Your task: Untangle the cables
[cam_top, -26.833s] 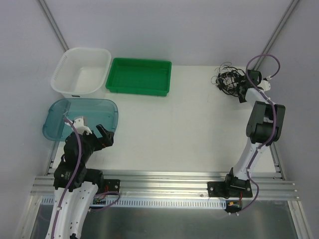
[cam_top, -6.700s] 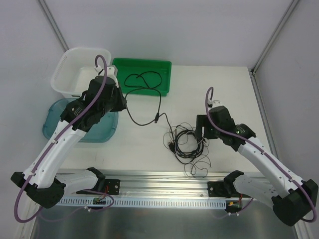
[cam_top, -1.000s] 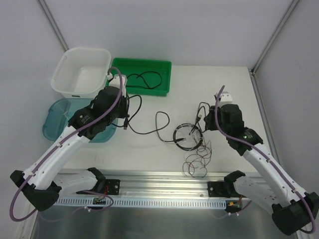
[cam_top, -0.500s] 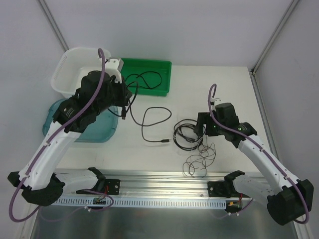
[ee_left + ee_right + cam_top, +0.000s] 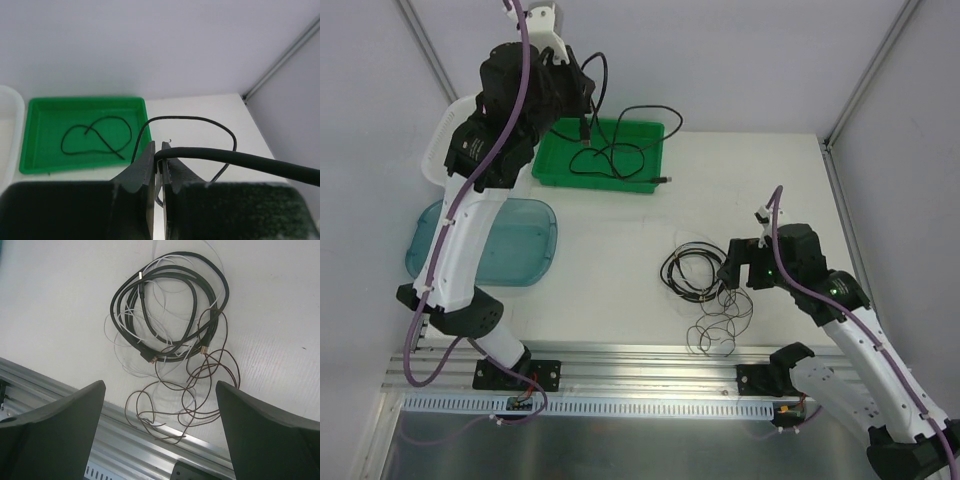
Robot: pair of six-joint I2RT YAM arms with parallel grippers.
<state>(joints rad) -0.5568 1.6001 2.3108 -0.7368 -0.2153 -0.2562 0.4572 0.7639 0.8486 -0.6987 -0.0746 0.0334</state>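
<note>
The left claw (image 5: 159,150) is raised high over the far left part of the table (image 5: 620,250), above the green tray (image 5: 555,165), and is clenched on a black cable (image 5: 225,161). The cable is pinched between the two fingers. From there one stretch runs off to the right and a thinner-looking stretch arcs up and over in a wide loop before dropping toward the tray. A second black cable (image 5: 95,135) lies loose inside the green tray in a rough figure of loops, apart from the held one as far as the wrist view shows. The right claw (image 5: 160,405) is released, its fingers spread wide, and hangs over the near right part of the table with nothing between them. Just below and to the left of it sits the remaining heap: a black coil (image 5: 170,305) of several turns, a thin white cord (image 5: 125,335) threaded through and around that coil, and a fine brown wire (image 5: 200,385) that touches the coil's near edge and trails in small loops toward the metal rail (image 5: 650,360) at the near side. A white basket (image 5: 435,160) stands at the far left, partly hidden by the left arm, and a blue tray (image 5: 510,250) lies just near of it.
</note>
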